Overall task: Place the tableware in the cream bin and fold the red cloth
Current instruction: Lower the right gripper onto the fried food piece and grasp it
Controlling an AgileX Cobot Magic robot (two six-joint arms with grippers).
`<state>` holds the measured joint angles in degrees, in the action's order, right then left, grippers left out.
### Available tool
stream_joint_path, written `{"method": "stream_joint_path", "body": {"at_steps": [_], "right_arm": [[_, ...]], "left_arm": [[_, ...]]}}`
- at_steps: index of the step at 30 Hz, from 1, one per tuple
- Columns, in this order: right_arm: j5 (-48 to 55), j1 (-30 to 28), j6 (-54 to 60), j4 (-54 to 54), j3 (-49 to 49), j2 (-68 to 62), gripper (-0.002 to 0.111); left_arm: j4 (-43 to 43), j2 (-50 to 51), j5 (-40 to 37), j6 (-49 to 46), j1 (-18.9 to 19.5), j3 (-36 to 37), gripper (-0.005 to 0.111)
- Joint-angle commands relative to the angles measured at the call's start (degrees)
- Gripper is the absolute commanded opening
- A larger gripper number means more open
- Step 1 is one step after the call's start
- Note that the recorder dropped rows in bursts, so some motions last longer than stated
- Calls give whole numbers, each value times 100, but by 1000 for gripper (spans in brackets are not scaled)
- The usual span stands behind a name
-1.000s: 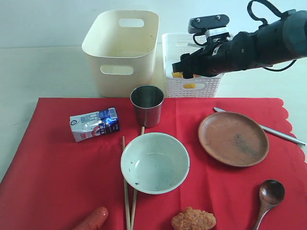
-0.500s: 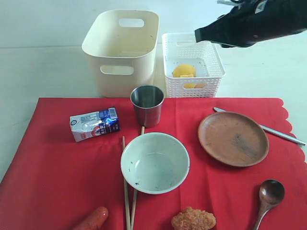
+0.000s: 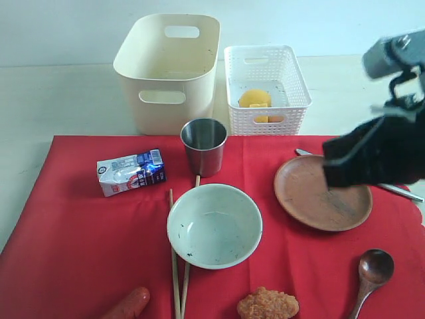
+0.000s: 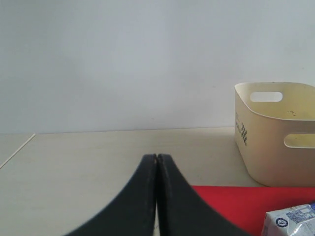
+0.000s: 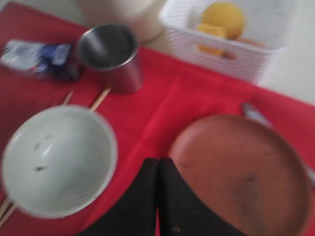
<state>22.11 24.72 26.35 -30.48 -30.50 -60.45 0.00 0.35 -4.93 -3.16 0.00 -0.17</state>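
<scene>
The red cloth (image 3: 80, 232) lies flat under the tableware. On it are the steel cup (image 3: 203, 145), the white speckled bowl (image 3: 214, 224), the brown plate (image 3: 309, 196), the chopsticks (image 3: 174, 266), the dark spoon (image 3: 373, 269) and the knife (image 3: 400, 191). The cream bin (image 3: 169, 66) stands behind the cloth with nothing visible in it. My right gripper (image 3: 330, 167) hangs shut and blurred over the plate's right half; the right wrist view shows its tips (image 5: 157, 161) between bowl (image 5: 56, 160) and plate (image 5: 241, 172). My left gripper (image 4: 157, 156) is shut, raised, left of the bin (image 4: 275, 132).
A white lattice basket (image 3: 265, 86) holding a lemon (image 3: 255, 98) stands right of the cream bin. A milk carton (image 3: 130, 171), a sausage (image 3: 129, 304) and a fried piece (image 3: 267, 306) lie on the cloth. Pale tabletop surrounds the cloth.
My right arm left the white basket, swung up and right, then came down over the brown plate. The lemon now shows in the basket. The tableware has not moved.
</scene>
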Motion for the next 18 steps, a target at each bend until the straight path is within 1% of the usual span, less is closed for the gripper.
{"method": "stream_joint_path", "body": {"at_steps": [1, 3, 8, 10, 14, 15, 17, 18], "right_arm": [[46, 917, 2508, -2188, 442, -169, 0], [-8, 1253, 2836, -2501, 544, -358, 0], [-122, 1867, 2908, -2483, 558, -1024, 0], [-393, 2129, 2908, -2483, 558, -1337, 4], [-741, 2491, 2908, -2483, 558, -1858, 21], [-769, 2538, 2908, -2466, 558, -1963, 27], [-769, 2563, 2908, -2417, 558, -2016, 36], [-759, 2563, 2908, -2367, 558, -2016, 43]], "left_arm": [[-78, -35, -14, -6, 6, 17, 3], [-78, -35, -14, -6, 6, 17, 3], [-78, -35, -14, -6, 6, 17, 3], [-78, -35, -14, -6, 6, 17, 3], [-78, -35, -14, -6, 6, 17, 3], [-78, -35, -14, -6, 6, 17, 3], [-78, -35, -14, -6, 6, 17, 3], [-78, -35, -14, -6, 6, 17, 3]]}}
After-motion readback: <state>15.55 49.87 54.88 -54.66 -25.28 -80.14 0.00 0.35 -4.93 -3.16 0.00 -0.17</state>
